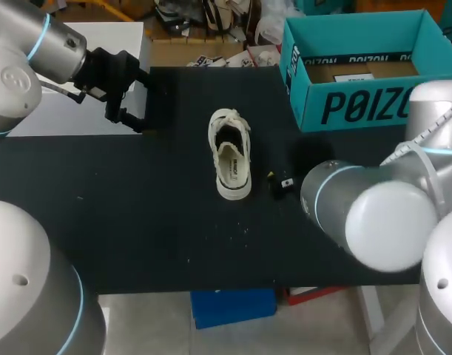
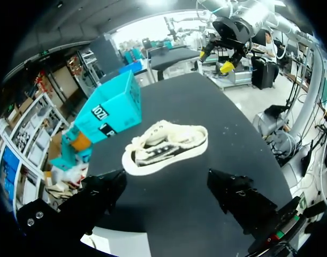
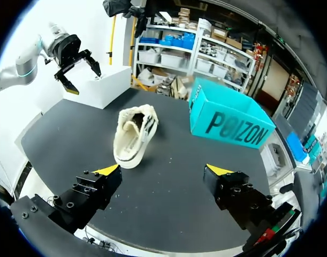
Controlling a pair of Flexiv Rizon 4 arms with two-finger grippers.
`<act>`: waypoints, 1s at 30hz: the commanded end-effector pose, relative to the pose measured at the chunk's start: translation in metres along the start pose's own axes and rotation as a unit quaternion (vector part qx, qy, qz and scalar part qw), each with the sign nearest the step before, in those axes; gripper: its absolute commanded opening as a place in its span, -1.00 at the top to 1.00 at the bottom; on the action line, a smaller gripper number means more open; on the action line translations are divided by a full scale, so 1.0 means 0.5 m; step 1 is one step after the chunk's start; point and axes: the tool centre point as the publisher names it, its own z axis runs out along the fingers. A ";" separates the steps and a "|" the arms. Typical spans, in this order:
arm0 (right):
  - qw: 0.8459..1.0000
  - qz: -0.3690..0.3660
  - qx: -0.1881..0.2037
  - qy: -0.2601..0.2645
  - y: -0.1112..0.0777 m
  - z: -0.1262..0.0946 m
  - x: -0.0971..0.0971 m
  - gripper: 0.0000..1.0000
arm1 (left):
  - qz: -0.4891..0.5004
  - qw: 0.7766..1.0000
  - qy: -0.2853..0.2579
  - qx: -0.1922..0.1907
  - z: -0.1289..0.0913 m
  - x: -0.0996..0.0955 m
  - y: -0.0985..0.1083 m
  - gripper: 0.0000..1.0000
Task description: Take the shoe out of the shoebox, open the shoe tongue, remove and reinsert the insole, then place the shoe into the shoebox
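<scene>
A cream low sneaker stands upright near the middle of the black table, laces at the far end and heel toward me, its dark inside showing. The teal shoebox stands open at the back right. My left gripper hangs open above the table's back left, well left of the shoe. My right gripper is mostly hidden under its arm, just right of the shoe's heel. Left wrist view: shoe and box lie ahead of the open gripper. Right wrist view: shoe and box lie beyond the open gripper.
A white block borders the table at the back left, beside my left gripper. Small pale crumbs dot the table in front of the shoe. My right arm's elbow looms over the table's front right.
</scene>
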 end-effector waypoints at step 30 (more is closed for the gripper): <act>0.981 0.094 0.166 -0.016 0.198 0.240 0.122 -1.00 | 0.000 1.000 0.000 -0.001 -0.001 0.001 0.000 -1.00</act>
